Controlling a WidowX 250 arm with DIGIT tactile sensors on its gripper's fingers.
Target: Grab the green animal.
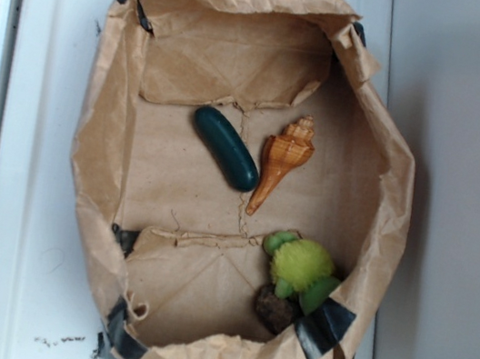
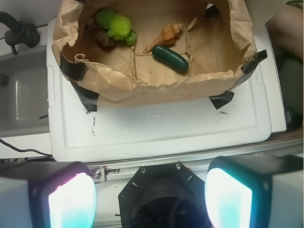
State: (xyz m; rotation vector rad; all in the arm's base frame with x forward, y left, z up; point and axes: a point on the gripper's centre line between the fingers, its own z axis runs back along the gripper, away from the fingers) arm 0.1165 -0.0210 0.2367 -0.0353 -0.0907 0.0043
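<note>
I see one green animal [image 1: 302,268] lying in a corner of the paper-lined bin [image 1: 98,147], close under the crumpled wall, with one brown rock [image 1: 274,309] touching it. One cucumber [image 1: 226,148] and one orange shell [image 1: 280,159] lie side by side mid-floor, well apart from it, bare paper between. My gripper [image 2: 151,199] hangs short of the white counter [image 2: 156,130] outside the bin, spread wide, holding nothing.
</note>
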